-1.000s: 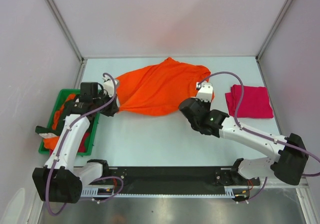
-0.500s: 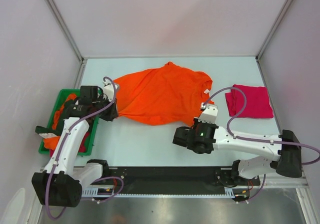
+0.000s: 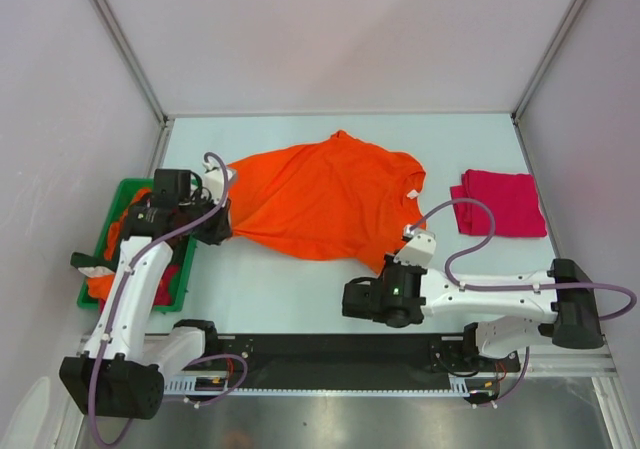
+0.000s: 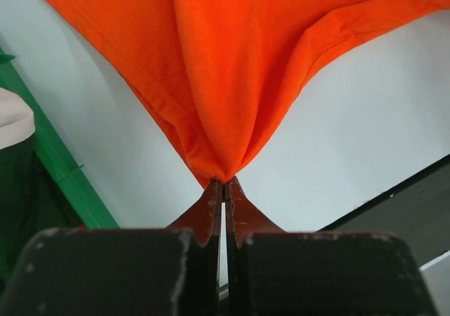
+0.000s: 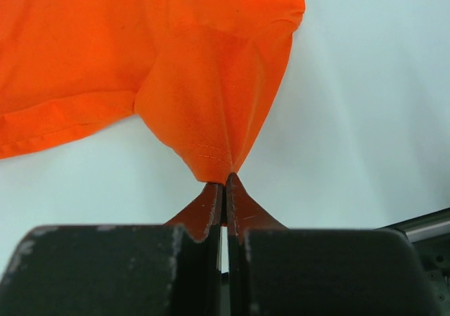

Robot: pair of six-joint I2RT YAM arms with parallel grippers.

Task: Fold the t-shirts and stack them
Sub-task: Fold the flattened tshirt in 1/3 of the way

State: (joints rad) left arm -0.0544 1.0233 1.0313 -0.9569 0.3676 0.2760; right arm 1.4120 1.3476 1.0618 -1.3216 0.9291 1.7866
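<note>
The workspace is a pale surface (image 3: 300, 284) enclosed by plain light walls on three sides, with a black mounting rail (image 3: 340, 347) along the near edge.

The bright orange t-shirt (image 3: 320, 194) is the largest item. It lies spread across the middle of the surface, partly flattened, with loose folds running toward both gripped points. In the left wrist view the cloth (image 4: 232, 70) gathers to a point at the fingertips. In the right wrist view a hemmed corner (image 5: 211, 105) does the same.

The green plastic bin (image 3: 88, 294) sits at the left edge of the surface, just beside the left arm. It holds crumpled cloth in orange and darker colours; separate garments cannot be told apart.

The magenta-red t-shirt (image 3: 500, 204) lies folded into a flat rectangle at the right side of the surface, apart from the orange t-shirt.

The left hand (image 3: 226, 231) is closed on the left end of the orange t-shirt, next to the bin. Its jaws are pressed together with cloth pinched between the tips (image 4: 223, 186).

The right hand (image 3: 388, 269) is closed on the near right corner of the same t-shirt, close to the rail. Its jaws meet on the hem (image 5: 225, 179).
</note>
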